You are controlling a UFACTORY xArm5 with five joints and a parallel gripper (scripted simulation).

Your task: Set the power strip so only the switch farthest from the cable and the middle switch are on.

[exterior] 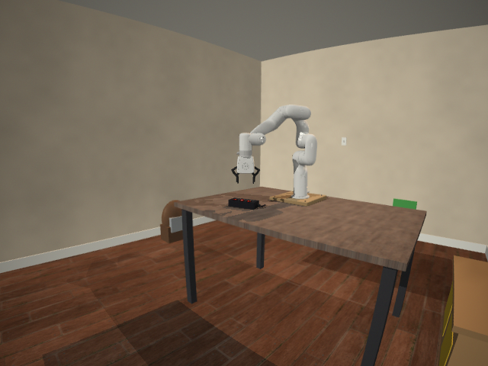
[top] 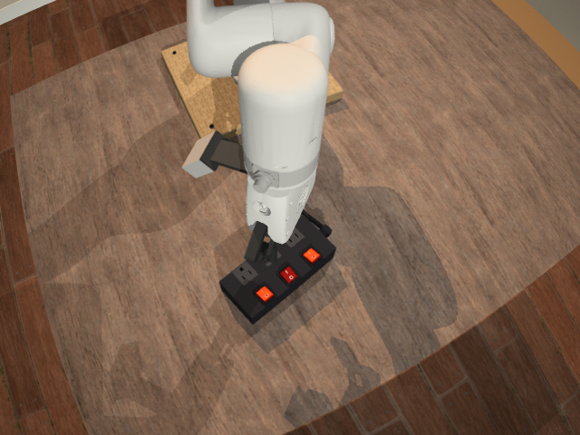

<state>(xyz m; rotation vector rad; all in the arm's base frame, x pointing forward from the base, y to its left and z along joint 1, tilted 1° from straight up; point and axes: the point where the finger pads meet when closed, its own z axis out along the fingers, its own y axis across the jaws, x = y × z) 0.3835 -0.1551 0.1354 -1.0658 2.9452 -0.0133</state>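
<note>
End effector (exterior: 245,179), fingers apart and empty, hangs above the power strip (top: 278,273); I'd lower straight (one fingertip only) onto the darker middle switch (top: 288,275).

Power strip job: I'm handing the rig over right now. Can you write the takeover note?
Gripper: open, empty, hanging above the strip, not touching it.
Power strip: flat on the table, right way up, cable at the end nearer the arm base.
Switches: far switch and near-cable switch glow bright; middle switch is dark.
Done: nothing pressed as far as shown.
Left, probably: turn middle on, near-cable one off, far one stays.
</note>
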